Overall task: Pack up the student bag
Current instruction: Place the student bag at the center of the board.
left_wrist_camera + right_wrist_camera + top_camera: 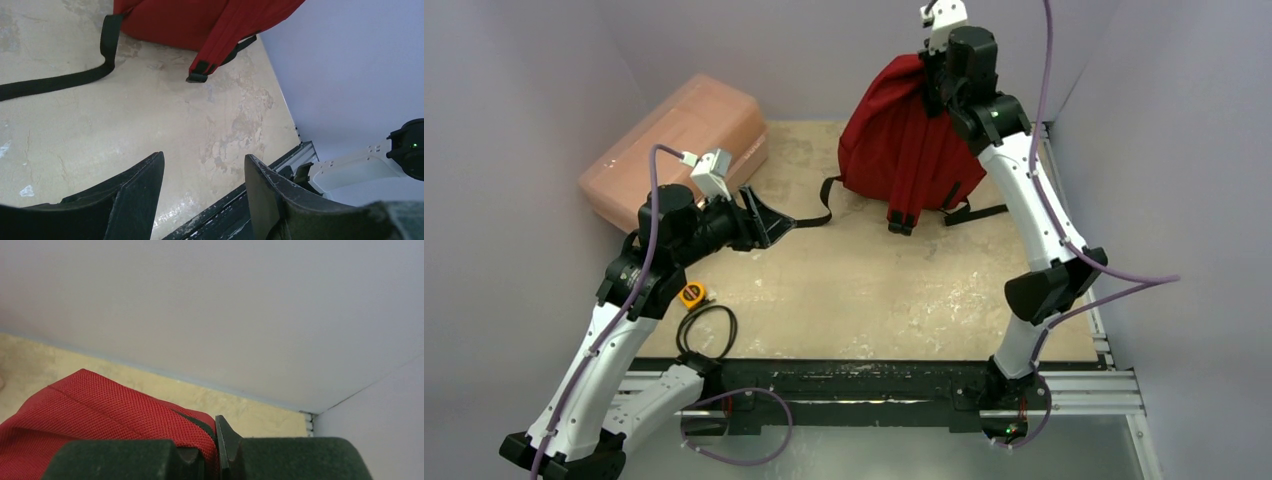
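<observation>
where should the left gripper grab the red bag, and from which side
Likely the loose black strap lying flat on the table, nearest the open left gripper. Come from above, jaws across it; the right gripper holds the bag's top.

Passage is offered over the mid table (pixel 874 290); the far side is blocked by pink box (pixel 679 135) left, student bag (pixel 894 140) right.

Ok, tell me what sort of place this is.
Probably a robot test cell: plain purple walls box in a scuffed table, and the left arm and right arm are bolted to a metal rail at its near edge.
</observation>
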You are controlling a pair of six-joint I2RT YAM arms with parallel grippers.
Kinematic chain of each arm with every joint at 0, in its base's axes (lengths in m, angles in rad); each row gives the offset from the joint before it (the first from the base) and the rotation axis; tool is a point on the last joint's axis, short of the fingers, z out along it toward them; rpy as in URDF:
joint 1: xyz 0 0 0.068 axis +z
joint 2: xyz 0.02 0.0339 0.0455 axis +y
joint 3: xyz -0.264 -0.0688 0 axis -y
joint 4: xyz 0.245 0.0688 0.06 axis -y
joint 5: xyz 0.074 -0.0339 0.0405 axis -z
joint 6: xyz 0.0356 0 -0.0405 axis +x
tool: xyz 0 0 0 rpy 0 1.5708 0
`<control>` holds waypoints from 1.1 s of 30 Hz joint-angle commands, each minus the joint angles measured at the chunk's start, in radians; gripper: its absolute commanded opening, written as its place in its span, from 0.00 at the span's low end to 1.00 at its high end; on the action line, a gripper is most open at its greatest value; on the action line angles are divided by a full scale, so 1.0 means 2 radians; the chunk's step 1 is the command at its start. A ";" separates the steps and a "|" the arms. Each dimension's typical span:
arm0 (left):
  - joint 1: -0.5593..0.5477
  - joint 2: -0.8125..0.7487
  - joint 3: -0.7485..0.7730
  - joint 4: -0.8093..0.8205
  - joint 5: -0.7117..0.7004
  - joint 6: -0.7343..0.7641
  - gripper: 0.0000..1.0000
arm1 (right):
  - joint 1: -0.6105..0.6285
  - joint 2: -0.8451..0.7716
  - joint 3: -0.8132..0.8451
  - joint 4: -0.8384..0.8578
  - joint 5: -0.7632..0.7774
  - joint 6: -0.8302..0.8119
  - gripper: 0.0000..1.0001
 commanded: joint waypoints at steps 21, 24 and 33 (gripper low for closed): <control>-0.006 0.047 -0.061 0.111 0.076 -0.030 0.62 | -0.001 0.020 -0.004 0.082 -0.097 0.041 0.89; -0.013 0.066 -0.066 0.130 0.081 -0.034 0.62 | -0.001 0.006 -0.023 0.084 -0.110 0.050 0.97; -0.071 0.221 -0.051 0.266 0.093 -0.071 0.58 | -0.011 -0.034 -0.045 0.045 -0.120 0.063 0.99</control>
